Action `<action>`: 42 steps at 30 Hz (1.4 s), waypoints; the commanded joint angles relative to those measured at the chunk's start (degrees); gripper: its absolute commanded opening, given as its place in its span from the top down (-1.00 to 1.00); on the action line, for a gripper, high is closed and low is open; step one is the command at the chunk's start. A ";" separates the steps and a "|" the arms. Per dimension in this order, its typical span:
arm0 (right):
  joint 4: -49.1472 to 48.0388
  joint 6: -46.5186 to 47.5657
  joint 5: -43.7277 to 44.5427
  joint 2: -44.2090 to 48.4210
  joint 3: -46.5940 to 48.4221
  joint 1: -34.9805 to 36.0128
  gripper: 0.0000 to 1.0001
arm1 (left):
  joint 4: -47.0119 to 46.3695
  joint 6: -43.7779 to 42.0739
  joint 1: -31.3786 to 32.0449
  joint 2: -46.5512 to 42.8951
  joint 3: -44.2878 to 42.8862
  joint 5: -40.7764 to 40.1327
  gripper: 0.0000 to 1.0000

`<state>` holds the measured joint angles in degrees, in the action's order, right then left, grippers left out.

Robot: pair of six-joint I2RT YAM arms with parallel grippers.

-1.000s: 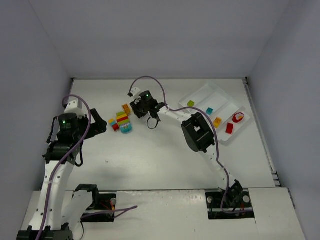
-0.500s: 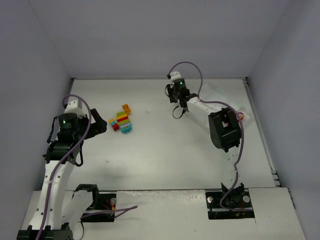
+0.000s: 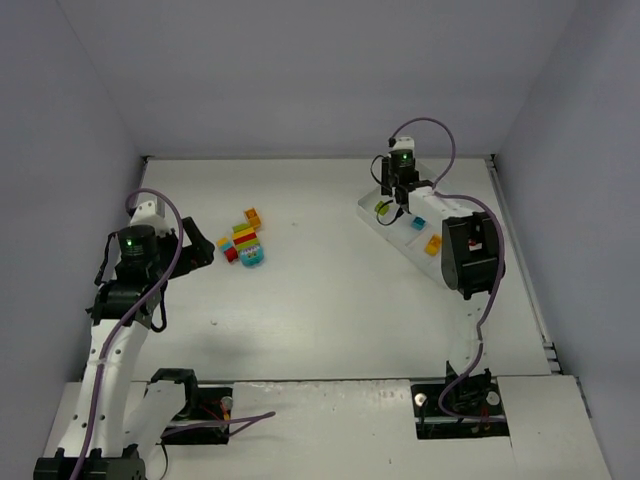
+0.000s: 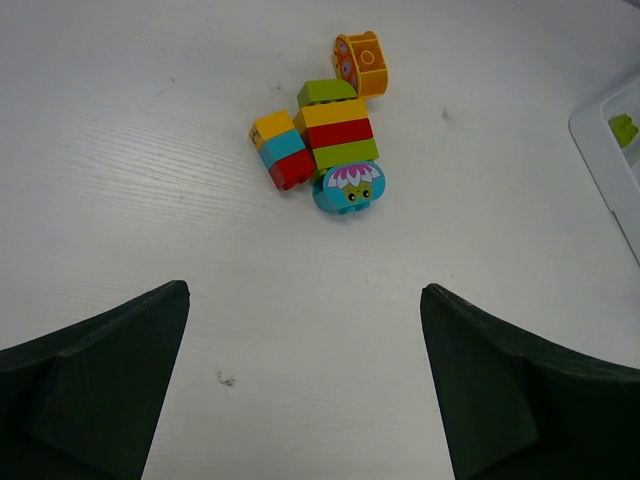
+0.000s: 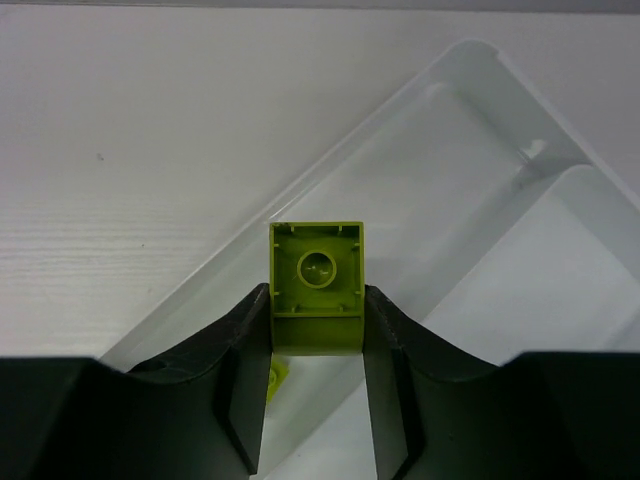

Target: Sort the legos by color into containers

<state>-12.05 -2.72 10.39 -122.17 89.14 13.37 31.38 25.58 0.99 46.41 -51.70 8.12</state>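
Light is bright, even and diffuse, falling from overhead. The white table (image 3: 320, 300) shows only faint, soft shadows close under the arms, and the walls (image 3: 90, 90) carry a cool lavender cast. The top view is sharp, though small things lack detail. In the left wrist view the stacked bricks (image 4: 325, 140) are crisp, while the left gripper (image 4: 303, 290) is dark and soft-edged. In the right wrist view the lime green brick (image 5: 316, 270) is sharp, the right gripper (image 5: 316, 305) nearly black, and the white tray (image 5: 430, 170) has a mild glossy sheen.
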 commanded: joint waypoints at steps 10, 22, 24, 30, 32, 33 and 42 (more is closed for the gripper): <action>-1.04 -2.38 -1.25 3.86 1.12 -0.01 -0.37 | -2.72 0.17 -0.56 1.14 -1.56 0.49 -0.85; -1.48 -2.82 -9.34 10.55 -0.11 9.91 -0.43 | -2.72 0.26 -0.64 0.87 -1.56 0.76 -0.85; -1.66 -2.73 -9.86 10.29 1.11 13.87 -0.51 | -2.81 0.17 -0.64 0.87 -1.56 0.84 -0.85; -2.18 -3.61 -12.42 5.12 6.65 22.40 -0.60 | -2.81 0.34 -0.64 0.70 -1.56 0.93 -0.85; -2.36 -3.61 -12.50 3.17 9.90 24.07 -0.61 | -2.72 0.34 -0.64 0.70 -1.56 0.93 -0.85; -2.53 -3.78 -12.68 1.16 11.04 25.56 -0.65 | -2.81 0.34 -0.64 0.70 -1.56 1.02 -0.84; -3.41 -4.05 -12.50 -12.20 25.02 30.49 -0.84 | -2.81 0.52 -0.64 0.43 -1.38 1.46 -0.85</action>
<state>-12.58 -6.09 -2.39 -132.62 109.38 43.18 31.38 25.67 0.86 47.13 -51.70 8.84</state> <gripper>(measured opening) 0.914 0.923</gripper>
